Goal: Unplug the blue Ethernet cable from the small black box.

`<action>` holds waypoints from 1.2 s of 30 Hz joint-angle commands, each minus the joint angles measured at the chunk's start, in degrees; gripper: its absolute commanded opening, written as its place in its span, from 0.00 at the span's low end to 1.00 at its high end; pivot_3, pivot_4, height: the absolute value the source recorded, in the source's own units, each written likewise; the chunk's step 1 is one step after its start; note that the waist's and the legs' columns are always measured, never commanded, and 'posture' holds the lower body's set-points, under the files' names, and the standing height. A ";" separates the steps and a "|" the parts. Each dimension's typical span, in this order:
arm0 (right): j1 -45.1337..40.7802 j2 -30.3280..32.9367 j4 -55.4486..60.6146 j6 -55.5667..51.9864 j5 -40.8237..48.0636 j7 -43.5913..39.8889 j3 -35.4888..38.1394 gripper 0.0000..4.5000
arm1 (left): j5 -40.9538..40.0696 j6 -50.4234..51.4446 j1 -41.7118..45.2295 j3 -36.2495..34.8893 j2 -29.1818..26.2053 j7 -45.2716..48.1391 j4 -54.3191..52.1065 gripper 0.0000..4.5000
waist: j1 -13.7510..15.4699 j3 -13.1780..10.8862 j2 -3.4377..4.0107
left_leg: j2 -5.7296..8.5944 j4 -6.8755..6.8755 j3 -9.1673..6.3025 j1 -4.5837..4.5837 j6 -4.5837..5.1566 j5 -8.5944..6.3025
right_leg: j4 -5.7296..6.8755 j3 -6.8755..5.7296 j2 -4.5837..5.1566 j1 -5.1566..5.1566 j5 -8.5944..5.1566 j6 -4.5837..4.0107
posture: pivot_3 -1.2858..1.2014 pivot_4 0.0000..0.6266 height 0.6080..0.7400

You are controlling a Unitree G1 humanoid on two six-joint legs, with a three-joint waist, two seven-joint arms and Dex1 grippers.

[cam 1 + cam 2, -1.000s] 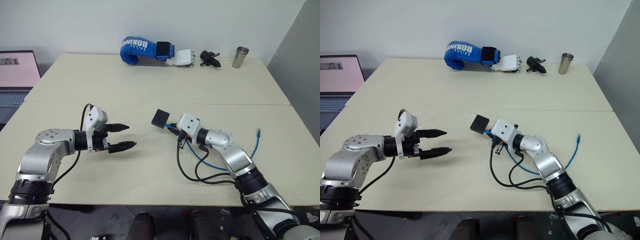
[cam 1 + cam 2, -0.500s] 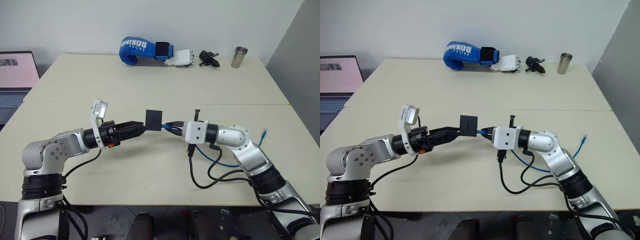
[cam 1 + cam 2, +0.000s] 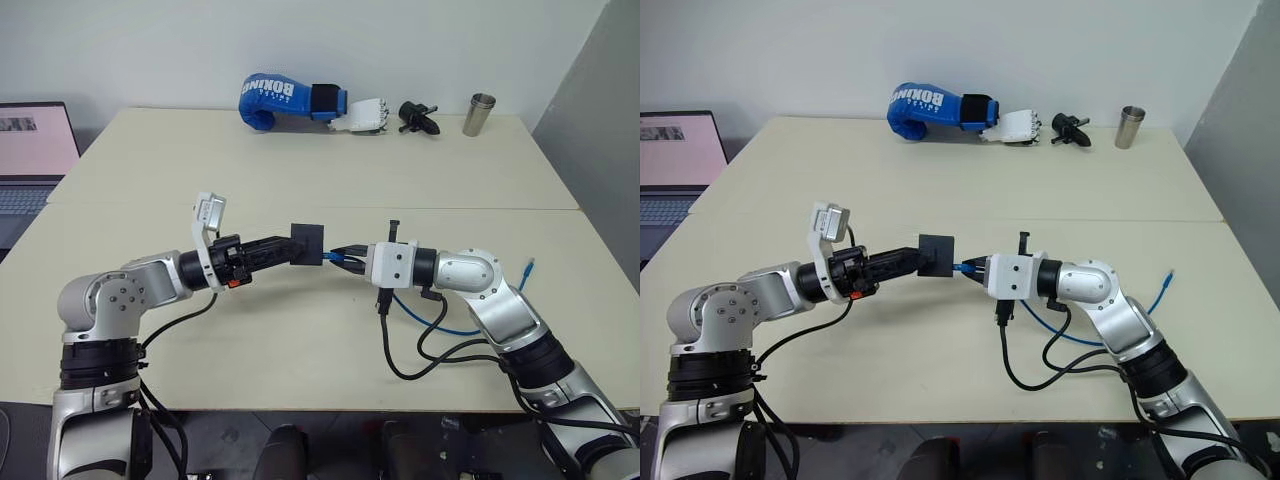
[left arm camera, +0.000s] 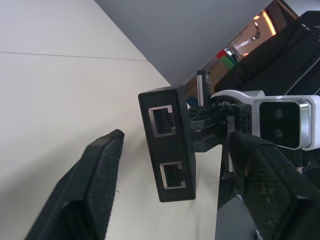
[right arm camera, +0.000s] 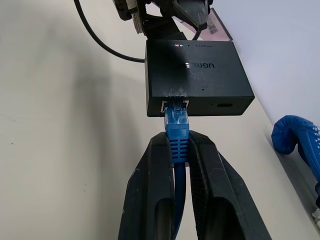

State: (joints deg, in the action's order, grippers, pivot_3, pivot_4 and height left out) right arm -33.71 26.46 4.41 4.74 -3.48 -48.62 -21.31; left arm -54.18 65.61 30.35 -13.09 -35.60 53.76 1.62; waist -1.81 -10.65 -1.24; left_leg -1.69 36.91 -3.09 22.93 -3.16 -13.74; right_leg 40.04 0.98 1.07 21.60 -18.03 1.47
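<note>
Blue Ethernet cable [image 5: 177, 131], a thin bright-blue cord with a clear plug end, is pinched just behind its plug by the right claw [image 5: 178, 150], whose two black fingers are closed tight on it. The plug sits in a port on the edge of the small flat matte-black plastic box [image 3: 936, 253], which hangs in the air above the pale cream table [image 3: 300, 180], between the two arms.

From the side of the box opposite the plug, the left claw [image 4: 177, 172] points level at it; in the left wrist view its black fingers [image 4: 97, 180] stand on either side of the box with gaps showing, half-spread, and I cannot tell whether either one touches the box. That face of the box shows two empty ports.

Away from the box, the rest of the blue cable runs back past the right arm and loops on the table, its free end [image 3: 529, 266] raised beside that arm. Well beyond the box, at the table's far edge, lie a blue boxing glove [image 3: 290, 101] and a small metal cup [image 3: 479, 113].
</note>
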 commanded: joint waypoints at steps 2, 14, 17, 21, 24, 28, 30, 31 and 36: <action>-0.93 0.17 2.61 2.30 -1.02 0.51 1.14 0.03 | -1.67 1.40 1.21 1.42 0.39 2.16 -0.35 0.49 | 0.00 0.00 0.00 | 0.00 0.00 0.00 0.00 0.00 0.00 | 0.00 0.00 0.00 0.00 0.00 0.00 | 0.52 0.24 1.00; -1.46 0.06 2.62 4.94 -3.11 0.44 0.78 0.03 | 0.69 0.44 1.98 3.85 0.01 4.08 1.21 0.18 | 0.00 0.00 0.00 | 0.00 0.00 0.00 0.00 0.00 0.00 | 0.00 0.00 0.00 0.00 0.00 0.00 | 0.52 0.24 1.00; -1.27 0.07 3.00 5.38 -3.18 0.05 0.43 0.03 | 1.22 0.11 1.81 4.33 0.02 4.40 1.20 0.18 | 0.00 0.00 0.00 | 0.00 0.00 0.00 0.00 0.00 0.00 | -0.01 0.00 0.00 0.00 0.00 0.00 | 0.52 0.24 1.00; -0.74 -0.04 3.73 4.87 -2.94 -0.05 0.69 0.20 | 2.06 -0.63 1.52 4.58 0.00 4.33 1.28 0.18 | -0.01 0.00 0.00 | 0.00 -0.01 0.00 0.00 0.00 0.00 | -0.01 0.00 0.00 0.00 0.00 0.00 | 0.52 0.24 1.00; -0.14 1.07 5.25 4.34 -2.95 -0.87 1.11 0.35 | 3.31 -2.60 1.21 5.64 -0.63 5.74 0.43 0.18 | 0.02 0.00 0.00 | 0.00 -0.01 0.00 0.01 0.00 0.00 | -0.01 0.00 0.00 0.00 0.00 0.00 | 0.52 0.24 1.00; 2.13 4.16 11.06 0.24 0.33 -3.75 2.73 0.55 | 5.12 -5.28 1.84 6.54 -0.75 6.41 0.69 0.18 | 0.11 0.00 0.00 | 0.01 -0.01 0.00 0.01 -0.01 0.00 | -0.03 0.00 0.02 -0.02 0.00 0.00 | 0.52 0.24 1.00; 3.39 5.77 14.54 -4.81 3.88 -5.14 4.52 0.64 | 6.93 -7.49 2.18 7.90 -1.53 8.00 0.69 0.18 | 0.22 0.00 0.00 | 0.02 -0.01 -0.01 0.02 0.00 0.00 | -0.05 0.00 0.02 -0.02 0.00 0.00 | 0.52 0.24 1.00; 3.98 6.22 16.18 -8.39 6.10 -5.41 5.73 0.69 | 7.94 -9.03 2.14 8.72 -2.04 9.20 0.35 0.18 | 0.20 0.00 0.00 | 0.03 -0.01 -0.03 0.01 0.00 0.00 | -0.06 -0.02 0.03 -0.06 0.00 0.00 | 0.52 0.24 1.00; 3.49 4.78 21.39 -33.26 20.10 -2.73 12.04 0.94 | 11.13 -13.98 2.86 11.73 -4.02 14.00 -0.45 0.18 | 0.15 0.00 0.00 | 0.01 -0.01 -0.04 -0.01 0.00 0.00 | -0.05 -0.02 0.03 -0.07 0.00 0.00 | 0.52 0.24 1.00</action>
State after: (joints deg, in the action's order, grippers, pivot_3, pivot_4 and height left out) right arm -29.26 32.02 22.38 -18.49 10.07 -52.89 -12.56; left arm -44.25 54.53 31.85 -2.22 -38.44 64.86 3.40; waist -1.66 -10.65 -1.24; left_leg -1.69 36.90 -3.14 22.92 -3.16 -13.74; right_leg 39.98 0.96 1.10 21.52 -18.03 1.46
